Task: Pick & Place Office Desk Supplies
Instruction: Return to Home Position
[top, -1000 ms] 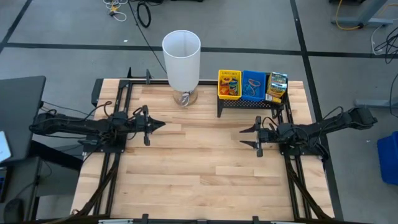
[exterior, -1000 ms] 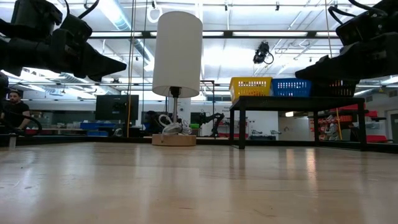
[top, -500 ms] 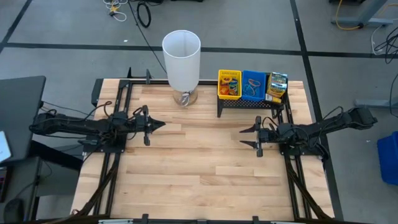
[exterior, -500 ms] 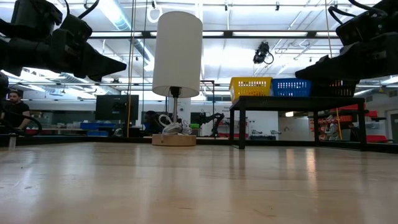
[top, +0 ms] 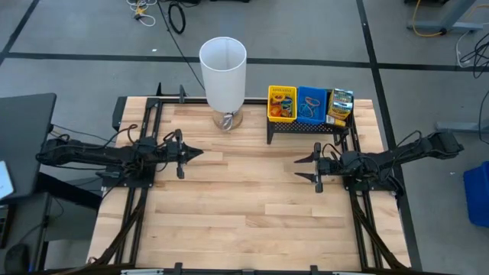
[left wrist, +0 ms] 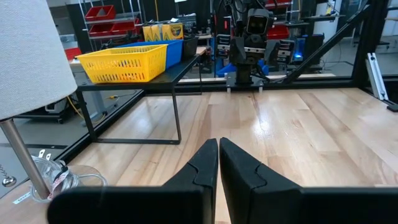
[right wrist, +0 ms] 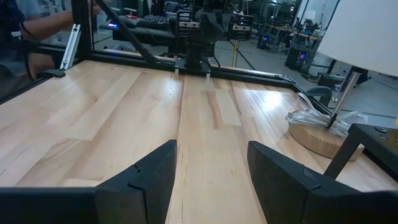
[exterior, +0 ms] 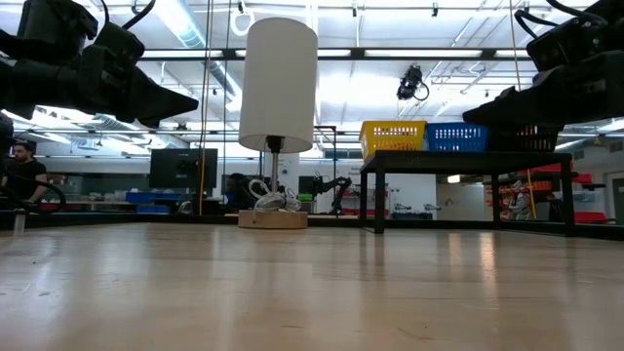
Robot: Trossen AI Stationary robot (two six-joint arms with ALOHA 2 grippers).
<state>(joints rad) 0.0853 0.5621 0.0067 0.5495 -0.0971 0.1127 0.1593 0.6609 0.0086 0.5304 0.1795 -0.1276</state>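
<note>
A yellow tray [top: 281, 103] and a blue tray [top: 311, 105], both holding coloured rubber-band loops, stand side by side on the black mesh rack [top: 306, 127] at the table's far right. Green-yellow printed boxes [top: 340, 105] sit at the rack's right end. My left gripper [top: 196, 153] hovers shut over the table's left middle, pointing right. My right gripper [top: 299, 168] hovers open over the right middle, pointing left, in front of the rack. In the left wrist view the yellow tray [left wrist: 127, 62] and the shut fingers [left wrist: 219, 152] show. In the right wrist view the fingers [right wrist: 211, 165] stand wide apart.
A tall white cylinder lamp [top: 223, 72] stands on a round wooden base [right wrist: 317, 135] at the far edge, left of the rack. The rack stands on thin legs [exterior: 378, 200]. Bare wood [top: 244, 206] lies between and in front of the arms. A person [exterior: 19, 171] sits beyond the table.
</note>
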